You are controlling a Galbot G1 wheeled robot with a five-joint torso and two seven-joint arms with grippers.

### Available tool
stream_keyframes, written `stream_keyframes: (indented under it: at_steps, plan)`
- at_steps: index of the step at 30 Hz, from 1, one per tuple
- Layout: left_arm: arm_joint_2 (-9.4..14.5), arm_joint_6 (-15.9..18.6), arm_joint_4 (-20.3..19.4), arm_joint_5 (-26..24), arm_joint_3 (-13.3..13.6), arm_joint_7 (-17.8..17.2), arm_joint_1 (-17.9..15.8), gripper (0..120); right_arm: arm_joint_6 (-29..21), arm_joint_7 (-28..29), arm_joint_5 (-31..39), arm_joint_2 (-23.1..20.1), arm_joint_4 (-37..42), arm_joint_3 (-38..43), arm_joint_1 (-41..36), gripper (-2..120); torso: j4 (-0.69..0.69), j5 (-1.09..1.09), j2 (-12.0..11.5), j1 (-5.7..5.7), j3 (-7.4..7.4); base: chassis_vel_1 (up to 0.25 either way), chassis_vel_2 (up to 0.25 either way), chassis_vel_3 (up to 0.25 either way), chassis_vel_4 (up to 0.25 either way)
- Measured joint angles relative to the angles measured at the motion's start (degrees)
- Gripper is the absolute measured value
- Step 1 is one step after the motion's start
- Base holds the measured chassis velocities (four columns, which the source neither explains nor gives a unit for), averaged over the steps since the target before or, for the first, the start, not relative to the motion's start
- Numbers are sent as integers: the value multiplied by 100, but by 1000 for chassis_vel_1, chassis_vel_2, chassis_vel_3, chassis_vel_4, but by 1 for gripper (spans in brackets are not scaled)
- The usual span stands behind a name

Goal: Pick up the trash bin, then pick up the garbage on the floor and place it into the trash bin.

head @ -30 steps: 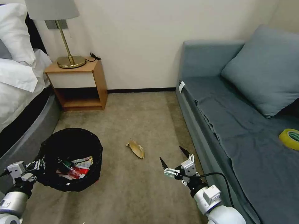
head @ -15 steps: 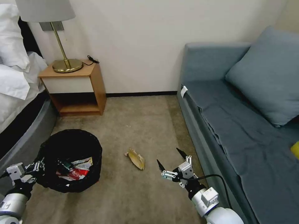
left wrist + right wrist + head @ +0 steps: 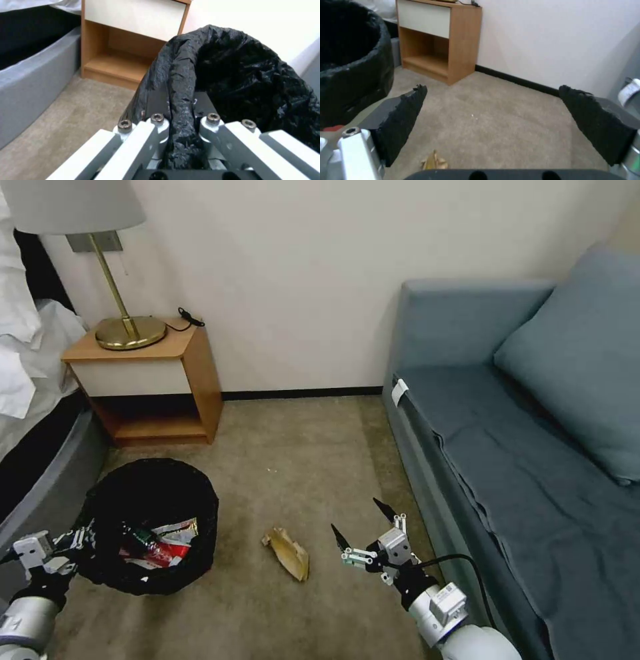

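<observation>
White-silver arms, black-padded gripper (image 3: 361, 531) fingers, black cable.

The head camera looks forward and down from above onto the beige carpet floor (image 3: 300, 460), taking in the whole corner; the left wrist camera sits very close behind the round trash bin (image 3: 233, 75) lined with a black plastic bag; the right wrist camera looks low along the carpet; all three share the wooden nightstand (image 3: 147, 380).

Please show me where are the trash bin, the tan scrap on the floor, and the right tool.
trash bin (image 3: 200, 500): head view, on the right part of its black rim.
tan scrap (image 3: 288, 553): head view, on its middle, lying on the carpet.
right tool (image 3: 360, 527): head view, midway between its open fingertips.
</observation>
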Motion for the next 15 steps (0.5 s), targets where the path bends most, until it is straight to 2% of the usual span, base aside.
stream_keyframes:
  at_steps: [8,12,15]
  plan:
    - [12,-1,-32,30,-80,39,21,6,356,-138,-120,-191,-272,-416,284,100,0,2,-1,1,1,-133,148,151,-129]
    - [-36,-22,-35,198,-163,111,99,6,281,-253,-5,-444,-486,-916,729,100,0,1,-1,0,0,-7,9,17,-6]
    - [-98,-71,-41,240,-266,169,202,6,-18,-308,253,-723,-672,-1595,1248,100,0,0,-1,0,0,0,0,0,0]
